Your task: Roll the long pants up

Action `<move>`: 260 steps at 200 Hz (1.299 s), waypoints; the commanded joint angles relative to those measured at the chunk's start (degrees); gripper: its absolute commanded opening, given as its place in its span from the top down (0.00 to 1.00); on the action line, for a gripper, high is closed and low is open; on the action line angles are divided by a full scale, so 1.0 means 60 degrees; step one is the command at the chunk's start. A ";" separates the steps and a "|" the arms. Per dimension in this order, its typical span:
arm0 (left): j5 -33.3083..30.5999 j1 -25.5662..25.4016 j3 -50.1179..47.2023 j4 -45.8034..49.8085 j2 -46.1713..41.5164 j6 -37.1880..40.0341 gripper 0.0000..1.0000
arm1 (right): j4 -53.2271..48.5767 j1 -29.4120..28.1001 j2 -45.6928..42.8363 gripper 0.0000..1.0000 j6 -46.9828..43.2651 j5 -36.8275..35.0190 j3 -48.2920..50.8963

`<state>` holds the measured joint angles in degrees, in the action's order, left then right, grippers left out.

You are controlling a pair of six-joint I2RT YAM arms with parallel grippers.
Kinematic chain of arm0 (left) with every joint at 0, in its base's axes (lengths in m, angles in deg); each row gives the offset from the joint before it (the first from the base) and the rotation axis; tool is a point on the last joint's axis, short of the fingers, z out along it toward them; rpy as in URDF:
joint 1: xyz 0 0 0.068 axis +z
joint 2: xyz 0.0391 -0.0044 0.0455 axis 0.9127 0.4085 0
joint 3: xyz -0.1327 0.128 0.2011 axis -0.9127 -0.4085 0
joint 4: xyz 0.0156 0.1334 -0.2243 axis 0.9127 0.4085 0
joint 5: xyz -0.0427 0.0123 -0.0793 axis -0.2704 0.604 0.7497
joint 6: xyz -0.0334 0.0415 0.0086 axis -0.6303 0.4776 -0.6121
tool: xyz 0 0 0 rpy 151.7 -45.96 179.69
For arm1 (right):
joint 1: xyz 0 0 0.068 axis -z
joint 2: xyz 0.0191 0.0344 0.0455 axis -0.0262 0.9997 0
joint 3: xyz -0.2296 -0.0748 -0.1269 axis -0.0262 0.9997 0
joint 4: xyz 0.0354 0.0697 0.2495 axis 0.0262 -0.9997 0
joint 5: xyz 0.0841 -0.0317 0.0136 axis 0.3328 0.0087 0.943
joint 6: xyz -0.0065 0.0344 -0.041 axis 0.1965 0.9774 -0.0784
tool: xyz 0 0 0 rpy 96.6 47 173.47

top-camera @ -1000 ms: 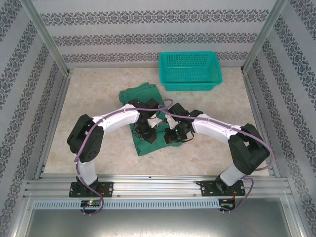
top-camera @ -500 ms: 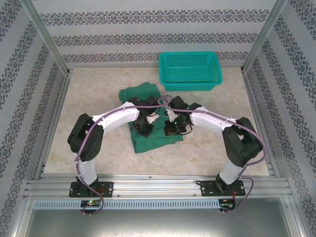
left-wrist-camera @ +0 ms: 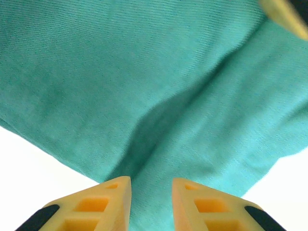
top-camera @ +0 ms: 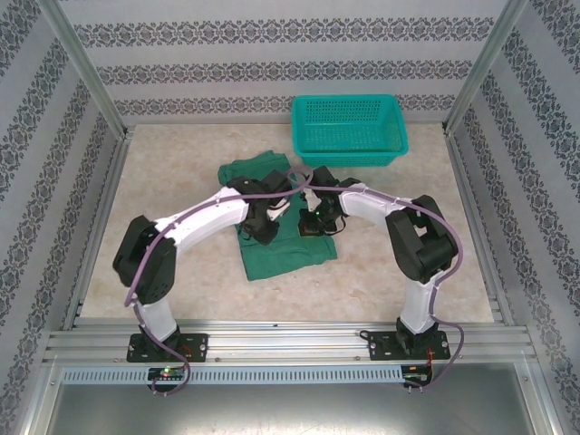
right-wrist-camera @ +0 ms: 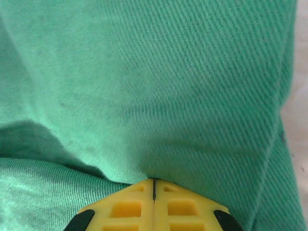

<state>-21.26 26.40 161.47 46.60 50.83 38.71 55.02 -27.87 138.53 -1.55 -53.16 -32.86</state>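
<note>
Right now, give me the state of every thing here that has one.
pants, lying spread out, creased, not yet rolled up.
basket, upright, empty.
left end effector, open, over the pants.
right end effector, shut, tips against the pants.
</note>
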 commanded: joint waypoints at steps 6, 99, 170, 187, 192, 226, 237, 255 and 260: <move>0.0408 -0.0840 -0.1093 -0.0393 -0.1511 0.0115 0.68 | 0.0434 0.0018 0.0315 1.00 0.0249 0.0246 -0.0198; -0.4154 -0.3698 -0.2928 -0.1355 -0.1574 -0.0462 0.48 | 0.0783 0.0030 0.0002 1.00 0.0420 0.0621 0.0388; -0.4833 -0.3950 -0.3069 -0.1792 -0.0997 0.0646 0.29 | 0.1203 0.0047 -0.0125 1.00 0.0589 0.0696 0.0685; -0.4966 -0.3939 -0.3128 -0.1782 -0.0767 0.0886 0.28 | 0.1204 0.0048 -0.0043 1.00 0.0576 0.0717 0.0642; -0.4933 -0.3947 -0.3138 -0.1771 -0.0660 0.0965 0.28 | 0.1218 0.0048 -0.0022 1.00 0.0579 0.0740 0.0642; -0.4163 -0.3965 -0.3049 -0.1642 -0.0214 0.1333 0.28 | 0.1278 0.0046 -0.0018 1.00 0.0631 0.0746 0.0611; -0.3855 -0.3964 -0.3110 -0.1727 -0.0377 0.1455 0.28 | 0.1265 0.0046 -0.0040 1.00 0.0641 0.0729 0.0621; -0.4126 -0.3875 -0.3195 -0.1814 -0.0463 0.1601 0.27 | 0.1308 0.0036 -0.0062 1.00 0.0652 0.0727 0.0641; -0.4183 -0.3819 -0.3197 -0.1823 -0.0432 0.1623 0.26 | 0.1300 0.0045 -0.0065 1.00 0.0645 0.0740 0.0634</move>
<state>-46.35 3.32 143.00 36.39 49.27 45.58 62.01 -27.87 138.82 1.68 -49.51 -29.84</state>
